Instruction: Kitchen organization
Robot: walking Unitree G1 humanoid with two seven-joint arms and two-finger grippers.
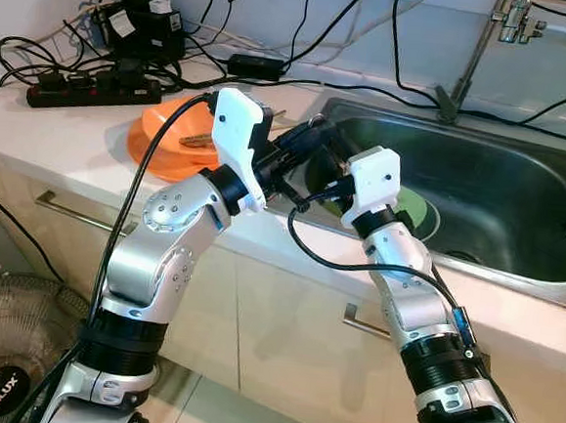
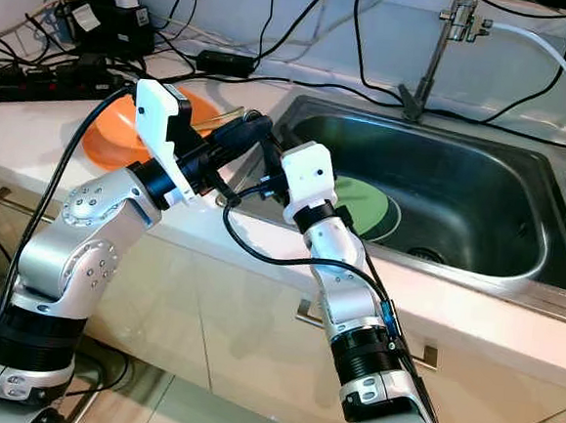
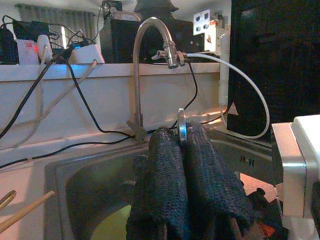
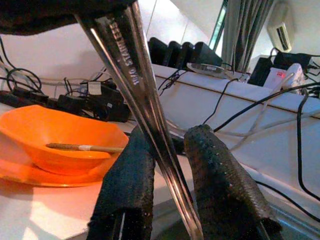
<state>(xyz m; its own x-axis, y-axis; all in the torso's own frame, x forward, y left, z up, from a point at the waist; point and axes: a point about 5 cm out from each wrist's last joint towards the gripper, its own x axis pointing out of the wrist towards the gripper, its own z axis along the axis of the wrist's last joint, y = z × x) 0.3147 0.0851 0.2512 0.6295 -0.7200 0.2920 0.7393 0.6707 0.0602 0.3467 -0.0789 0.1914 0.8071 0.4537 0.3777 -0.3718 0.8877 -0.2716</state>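
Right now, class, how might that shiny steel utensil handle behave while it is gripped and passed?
The steel utensil handle looks rigid, so it likely won't bend. Its polished, tapering surface may slip between the right tool's textured fingers. The left tool pinches its end.

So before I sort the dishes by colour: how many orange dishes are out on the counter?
2: an orange bowl sits stacked on an orange plate, on the counter left of the sink. The arms cover part of the counter, so more could be hidden.

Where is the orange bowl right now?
The orange bowl sits on the countertop to the left of the sink, in front of the black power strip, just beyond the left gripper.
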